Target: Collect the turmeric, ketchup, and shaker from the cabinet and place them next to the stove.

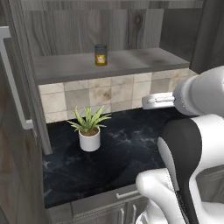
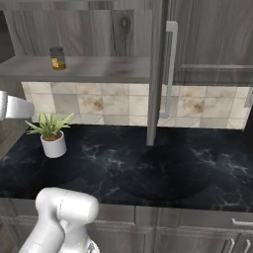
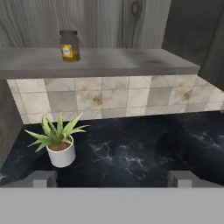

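Black marbled counter lies nearest, and over it the gripper hangs with its fingers spread wide, nothing between them. Just beyond, to the left, a white pot with a spiky green plant stands upright on the counter. Behind runs a beige tiled backsplash. Up on the open cabinet shelf, the turmeric stands upright, alone, towards the left.

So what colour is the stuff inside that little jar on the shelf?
Yellow-orange, under a dark grey lid. The turmeric shows best in the hand view.
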### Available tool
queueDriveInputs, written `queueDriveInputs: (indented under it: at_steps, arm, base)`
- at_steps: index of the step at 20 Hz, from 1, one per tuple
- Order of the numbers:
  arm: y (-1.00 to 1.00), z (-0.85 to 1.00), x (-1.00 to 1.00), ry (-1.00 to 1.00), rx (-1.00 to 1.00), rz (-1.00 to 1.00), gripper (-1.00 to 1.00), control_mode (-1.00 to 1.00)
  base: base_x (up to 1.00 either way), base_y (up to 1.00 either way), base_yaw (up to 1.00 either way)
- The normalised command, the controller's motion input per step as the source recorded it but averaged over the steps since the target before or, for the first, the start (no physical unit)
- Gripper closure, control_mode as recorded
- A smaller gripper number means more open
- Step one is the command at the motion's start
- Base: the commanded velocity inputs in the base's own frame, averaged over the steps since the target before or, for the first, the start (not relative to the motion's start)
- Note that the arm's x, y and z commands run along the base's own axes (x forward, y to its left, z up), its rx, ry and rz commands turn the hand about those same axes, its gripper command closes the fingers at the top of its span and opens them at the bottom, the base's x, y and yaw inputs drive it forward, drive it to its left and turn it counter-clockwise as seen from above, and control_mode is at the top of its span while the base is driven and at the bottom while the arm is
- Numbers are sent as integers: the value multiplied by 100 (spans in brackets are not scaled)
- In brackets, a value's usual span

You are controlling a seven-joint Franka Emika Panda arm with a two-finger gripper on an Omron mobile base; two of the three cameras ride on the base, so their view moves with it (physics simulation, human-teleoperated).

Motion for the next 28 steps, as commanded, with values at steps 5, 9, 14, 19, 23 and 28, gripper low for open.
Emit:
queueDriveInputs:
  at_steps: [5, 9, 14, 19, 23, 28]
  arm:
    - [0, 0, 41, -18, -8, 11, -100, -100]
    - [2, 0, 33, -15, -2, 16, -100, -100]
    - [11, 13, 13, -8, 0, 12, -100, -100]
    - [19, 28, 17, 0, 5, 7, -100, -100]
    - [25, 29, 21, 0, 6, 6, -100, -100]
    - [22, 10, 29, 0, 2, 2, -100, -100]
  base:
    - [0, 0, 0]
    - [0, 0, 0]
    - [0, 0, 0]
    - [0, 0, 0]
    - [0, 0, 0]
    - [0, 0, 0]
